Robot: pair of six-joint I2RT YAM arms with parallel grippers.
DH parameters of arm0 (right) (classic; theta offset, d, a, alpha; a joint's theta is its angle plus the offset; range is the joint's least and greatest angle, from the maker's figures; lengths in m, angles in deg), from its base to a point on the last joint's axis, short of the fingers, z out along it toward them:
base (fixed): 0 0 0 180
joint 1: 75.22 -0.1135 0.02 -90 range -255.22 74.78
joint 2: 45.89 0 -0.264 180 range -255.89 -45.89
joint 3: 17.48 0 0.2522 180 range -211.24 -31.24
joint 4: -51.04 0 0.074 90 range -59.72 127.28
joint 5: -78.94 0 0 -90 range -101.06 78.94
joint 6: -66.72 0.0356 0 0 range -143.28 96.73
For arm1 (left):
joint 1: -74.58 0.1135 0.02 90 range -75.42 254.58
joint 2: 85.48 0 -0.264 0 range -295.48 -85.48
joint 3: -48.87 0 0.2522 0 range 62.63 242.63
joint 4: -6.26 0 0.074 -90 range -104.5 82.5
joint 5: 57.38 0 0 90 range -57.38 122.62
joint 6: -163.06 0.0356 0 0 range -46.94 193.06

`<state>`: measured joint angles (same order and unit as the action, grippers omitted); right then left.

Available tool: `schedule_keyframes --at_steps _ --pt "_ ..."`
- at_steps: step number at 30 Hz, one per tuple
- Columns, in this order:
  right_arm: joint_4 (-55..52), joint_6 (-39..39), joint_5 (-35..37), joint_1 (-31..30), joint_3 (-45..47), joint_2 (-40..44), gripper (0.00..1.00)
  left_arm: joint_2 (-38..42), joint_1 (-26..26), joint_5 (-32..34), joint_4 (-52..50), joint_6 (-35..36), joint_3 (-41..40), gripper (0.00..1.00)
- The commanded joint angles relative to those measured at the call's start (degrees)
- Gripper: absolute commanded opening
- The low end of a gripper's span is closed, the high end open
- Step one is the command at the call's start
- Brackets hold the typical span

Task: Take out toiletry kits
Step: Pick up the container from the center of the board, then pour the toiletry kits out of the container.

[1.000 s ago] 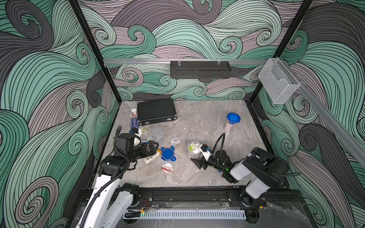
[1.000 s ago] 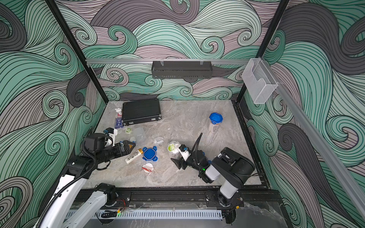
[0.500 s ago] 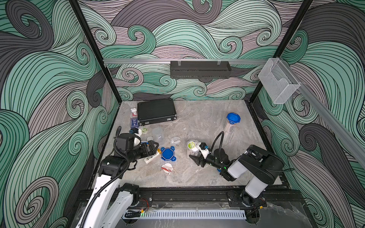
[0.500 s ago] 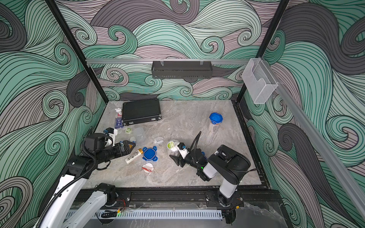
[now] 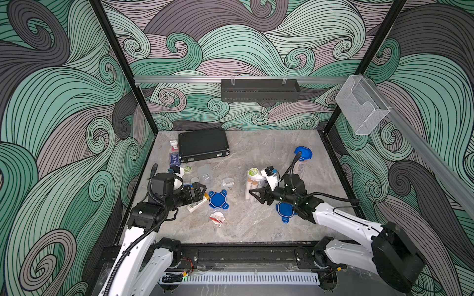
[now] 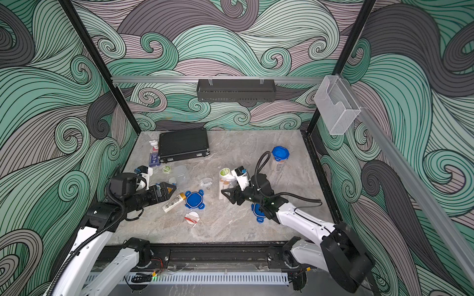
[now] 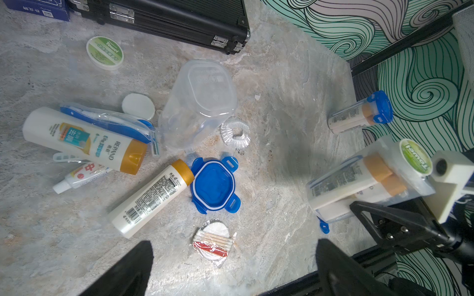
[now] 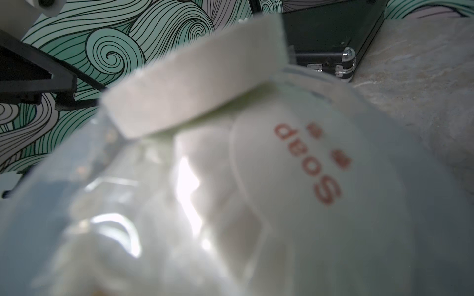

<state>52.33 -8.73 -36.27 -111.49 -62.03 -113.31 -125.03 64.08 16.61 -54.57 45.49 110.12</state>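
Note:
My right gripper [image 5: 255, 196] [image 6: 228, 196] is shut on the base of a clear kit container [image 5: 250, 183] [image 7: 359, 184], which is tilted. It holds white bottles with orange caps, and a green towel disc [image 7: 414, 157] sits at its mouth. A soap packet [image 8: 307, 166] fills the right wrist view and hides the jaws. My left gripper [image 7: 233, 258] [image 5: 202, 189] hangs open above a cotton-swab packet [image 7: 213, 242]. Loose kit items lie left of it: two bottles [image 7: 84, 139] [image 7: 151, 200], a toothpaste tube [image 7: 79, 176] and a blue toothbrush pouch [image 7: 107, 120].
An empty clear container [image 7: 197, 102] and its blue lid [image 7: 214, 188] lie mid-table. A closed kit container [image 5: 302, 156] stands at the back right. Another blue lid [image 5: 284, 210] lies under my right arm. The black case [image 5: 202, 144] and pump bottle [image 5: 174, 151] are at the back left.
My right gripper has narrowed around the clear container and risen, tipping it. The blue lid under the right arm is now uncovered. The left arm has not moved.

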Motion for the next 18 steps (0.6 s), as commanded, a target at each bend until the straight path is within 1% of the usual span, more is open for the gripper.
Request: schedule_keyframes --at_steps 1,3,6,9,13,16,18 --pt "-9.5 9.4 -7.0 0.9 -4.4 -0.1 0.49 -0.1 0.2 -0.8 0.9 0.6 -0.2 0.99" --pt "-10.8 14.3 -9.5 1.4 -6.9 -1.6 0.5 -0.1 0.2 -0.9 0.7 0.5 -0.2 0.99" --pt "-9.6 21.9 -10.5 1.8 -8.6 -3.8 0.51 -0.4 0.2 -1.3 0.9 0.6 -0.1 0.99" --pt "-5.0 30.7 -10.1 2.0 -8.7 -6.3 0.5 -1.3 0.2 -4.4 1.8 1.2 0.0 0.99" --pt "-1.4 40.5 -12.1 2.1 -11.1 -12.0 0.5 -3.2 0.2 -7.9 2.7 1.7 1.2 0.99" --pt "7.2 50.2 -14.4 2.3 -11.5 -16.6 0.5 -4.8 0.1 -14.7 5.3 3.5 2.1 0.95" --pt "15.8 56.1 -14.0 2.1 -10.9 -18.4 0.5 -5.9 -1.0 -15.9 7.2 3.9 3.2 0.97"
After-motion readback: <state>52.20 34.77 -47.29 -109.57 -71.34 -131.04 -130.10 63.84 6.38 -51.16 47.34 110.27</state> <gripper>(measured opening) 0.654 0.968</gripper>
